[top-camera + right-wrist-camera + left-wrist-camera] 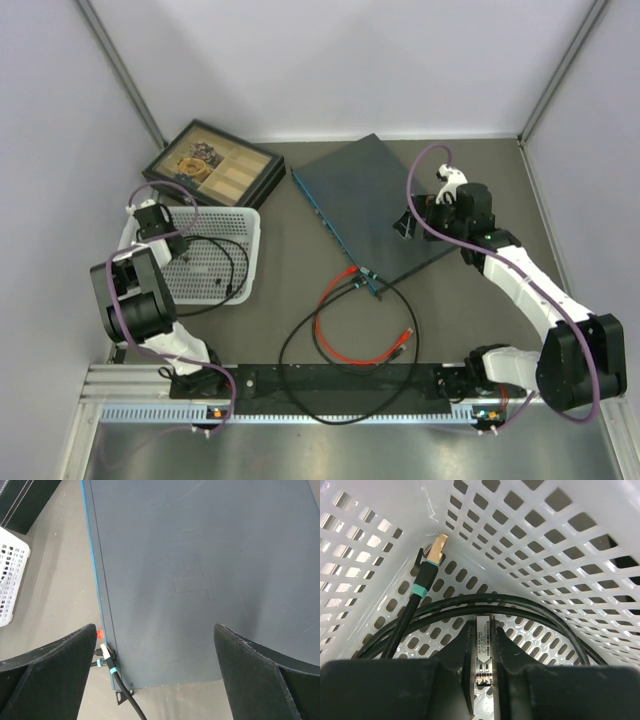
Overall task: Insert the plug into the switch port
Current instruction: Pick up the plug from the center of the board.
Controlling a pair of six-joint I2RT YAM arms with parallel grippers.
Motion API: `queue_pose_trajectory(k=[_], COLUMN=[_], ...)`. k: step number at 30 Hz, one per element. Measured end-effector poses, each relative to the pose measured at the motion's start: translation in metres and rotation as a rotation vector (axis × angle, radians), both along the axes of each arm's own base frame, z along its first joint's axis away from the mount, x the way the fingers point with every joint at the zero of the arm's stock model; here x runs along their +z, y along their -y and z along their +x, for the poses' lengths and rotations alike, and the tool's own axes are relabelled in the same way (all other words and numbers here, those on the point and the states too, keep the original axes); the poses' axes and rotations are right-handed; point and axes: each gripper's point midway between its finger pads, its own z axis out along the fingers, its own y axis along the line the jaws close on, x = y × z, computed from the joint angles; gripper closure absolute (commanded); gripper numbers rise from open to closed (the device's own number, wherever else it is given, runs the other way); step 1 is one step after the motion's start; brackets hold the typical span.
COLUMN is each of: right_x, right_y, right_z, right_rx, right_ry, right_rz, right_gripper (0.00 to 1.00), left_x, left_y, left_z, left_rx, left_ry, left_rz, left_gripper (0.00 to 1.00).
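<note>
The plug [485,652], a small silver metal module with a printed label, lies on the floor of the white perforated basket [530,535]. My left gripper [485,630] reaches down into that basket [250,218], and both fingers press against the plug's sides, shut on it. The switch [375,205] is a flat dark blue-grey box at the table's middle back, its teal port edge [330,225] facing left. My right gripper [155,630] hovers open over the near part of the switch [200,555], nothing between its fingers.
A black cable with a gold-tipped connector [436,550] and a black cable coil [520,602] share the basket. A black cable [107,660] and a red connector [99,633] sit at the switch's near corner. A red cable [360,350] loops on the table. A black compartment tray [215,165] stands behind the basket.
</note>
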Motion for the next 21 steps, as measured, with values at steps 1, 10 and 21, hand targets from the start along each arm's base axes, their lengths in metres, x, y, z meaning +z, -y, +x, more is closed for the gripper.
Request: queue_pose_trajectory(k=[1,10,21], right_x=[0.001,0.009,0.025], right_y=[0.000,0.001,-0.007], right_z=[0.000,-0.001,-0.008], right_rx=[0.000,-0.002,0.043], right_ry=[0.002,0.026,0.061], right_rz=[0.000,0.005,0.044], right_gripper=[0.01,0.01,0.01], left_x=[0.001,0.022,0.140], left_y=[0.000,0.018,0.069], left_z=[0.000,-0.012,-0.015], left_rx=[-0.002,-0.010,-0.135], left_ry=[-0.001,-0.002,0.284], left_rz=[-0.004,-0.063,0.007], left_gripper=[0.93,1.00,1.00])
